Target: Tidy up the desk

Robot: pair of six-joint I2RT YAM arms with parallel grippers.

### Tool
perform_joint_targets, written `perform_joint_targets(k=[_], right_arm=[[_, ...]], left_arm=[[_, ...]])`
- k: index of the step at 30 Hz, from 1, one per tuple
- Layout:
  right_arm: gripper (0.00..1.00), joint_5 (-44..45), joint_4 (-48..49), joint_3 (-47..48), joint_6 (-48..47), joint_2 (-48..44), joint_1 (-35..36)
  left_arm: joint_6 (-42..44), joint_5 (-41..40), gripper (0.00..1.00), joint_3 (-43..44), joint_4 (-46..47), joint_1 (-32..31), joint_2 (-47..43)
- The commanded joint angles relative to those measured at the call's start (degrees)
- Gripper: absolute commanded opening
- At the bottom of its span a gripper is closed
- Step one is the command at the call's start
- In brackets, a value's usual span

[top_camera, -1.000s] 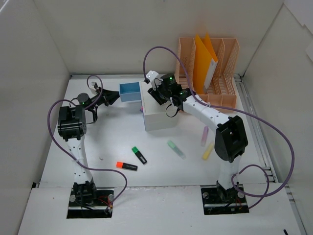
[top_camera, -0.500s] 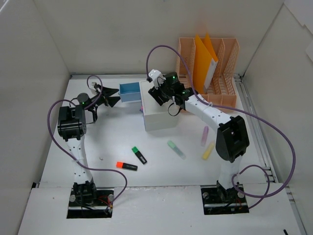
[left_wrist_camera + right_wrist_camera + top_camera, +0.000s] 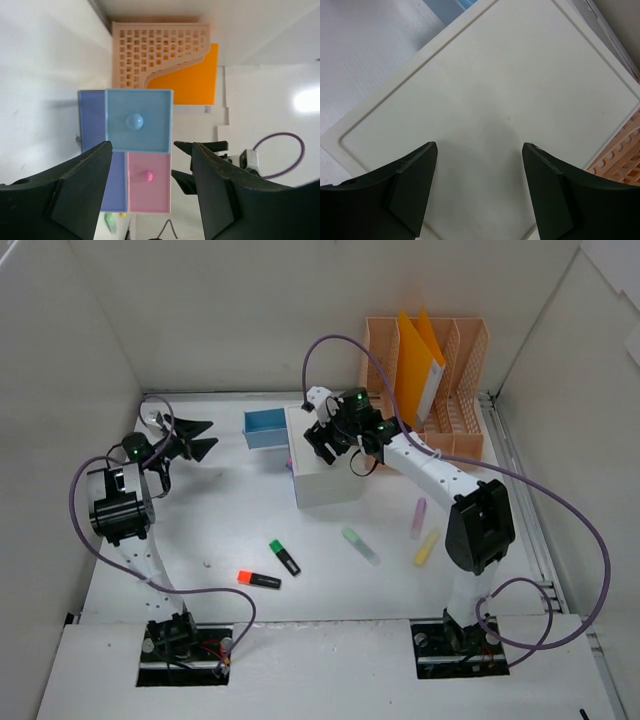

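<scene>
1. Top external view: my left gripper [image 3: 208, 435] hangs spread and empty, well left of the blue drawer [image 3: 265, 426]. That drawer juts from the white box [image 3: 325, 475], and I could jam or skew it by coming in crooked.
2. The desk [image 3: 225, 515] lies under everything. The green marker [image 3: 285, 557] and orange marker [image 3: 258, 579] are loose near the middle and may roll if nudged.
3. My right gripper [image 3: 320, 443] is spread wide over the box top, pinching nothing. Dropping too low would shove the box.
4. The pink marker [image 3: 418, 517] and yellow marker [image 3: 426, 547] lie beside the right arm, where a careless swing could scatter them.
</scene>
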Motion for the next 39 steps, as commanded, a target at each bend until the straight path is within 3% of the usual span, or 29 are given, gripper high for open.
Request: perform_joint_targets(k=[1,3,4,5,7,11,13,14,16,17,18,19,20,23,25,26,28,29,32,39], right_arm=[[0.66,-3.64,-1.3,1.21,-0.58,-5.96,-0.58],[0.66,-4.69,-1.39,0.87,-1.19,-8.5,-0.58],[0.66,-5.22,-1.39,0.69,-2.06,-9.39,-0.67],[0.67,-5.92,-1.39,-0.53,-2.42,-10.62,-0.5],[0.65,-7.07,-1.39,-2.03,-3.47,-14.14,-0.23],[0.54,-10.31,-1.47,-9.57,-4.97,-20.99,-0.06],[0.37,-11.11,-1.74,-12.66,-5.14,-25.56,0.38],[0.24,-11.9,-2.61,-15.89,-5.32,-26.96,0.21],[0.13,-12.52,-4.28,-20.38,-6.19,-30.83,0.38],[0.06,-12.69,-6.12,-21.8,-6.64,-32.06,0.3],[0.05,-11.74,-6.83,-25.03,-6.47,-34.42,0.29],[0.07,-11.12,-7.27,-26.54,-6.29,-35.58,0.38],[0.19,-10.33,-7.97,-28.04,-6.03,-37.77,0.38],[0.46,-4.89,-8.07,-33.23,-2.0,-40.76,0.3],[0.5,-0.86,-8.15,-36.12,3.36,-41.65,-1.19],[0.52,0.73,-8.07,-36.92,5.38,-42.44,-2.33],[0.52,6.1,-8.33,-39.03,11.19,-42.97,-5.94],[0.52,7.33,-8.51,-39.56,12.16,-43.93,-6.82],[0.52,10.24,-8.51,-39.92,14.7,-43.94,-8.4],[0.53,8.67,-7.8,-37.81,16.04,-40.08,-10.95]], left_arm=[[13.2,2.08,0.61,-1.08,-14.05,-0.14,-11.33],[27.94,0.06,0.61,-1.18,-26.99,-0.14,-15.48],[34.09,-1.34,0.61,-0.65,-42.55,-0.14,-19.59],[46.07,-3.1,0.62,1.62,-49.93,-0.14,-21.46],[53.55,-8.11,0.62,3.22,-64.25,-1.28,-26.37],[56.91,-10.76,0.64,-0.98,-68.34,-1.29,-34.2],[60.24,-14.96,0.64,-3.09,-73.71,-1.29,-39.38],[61.56,-18.64,0.64,-3.63,-75.82,-1.98,-40.97],[64.56,-21.65,0.49,-5.73,-81.34,-1.99,-46.14],[65.26,-24.01,0.36,-6.27,-83.03,-1.99,-47.48],[66.31,-25.25,0.17,-7.05,-86.79,-1.99,-50.36],[66.67,-26.4,0.11,-7.67,-88.39,-1.99,-51.96],[66.93,-28.32,0.01,-8.2,-89.89,-1.99,-53.19],[67.38,-29.31,0.0,-11.71,-92.88,-1.99,-59.69],[67.03,-29.31,0.07,-14.43,-94.64,-1.99,-63.91],[66.85,-29.39,0.21,-15.23,-95.17,-1.99,-64.97],[66.33,-29.57,0.34,-17.51,-96.66,-1.99,-68.48],[66.15,-29.57,0.49,-18.3,-96.84,-1.99,-69.45],[65.44,-29.57,0.66,-21.38,-97.37,-1.99,-73.49],[65.0,-28.78,0.68,-25.95,-97.46,-1.99,-77.19]])
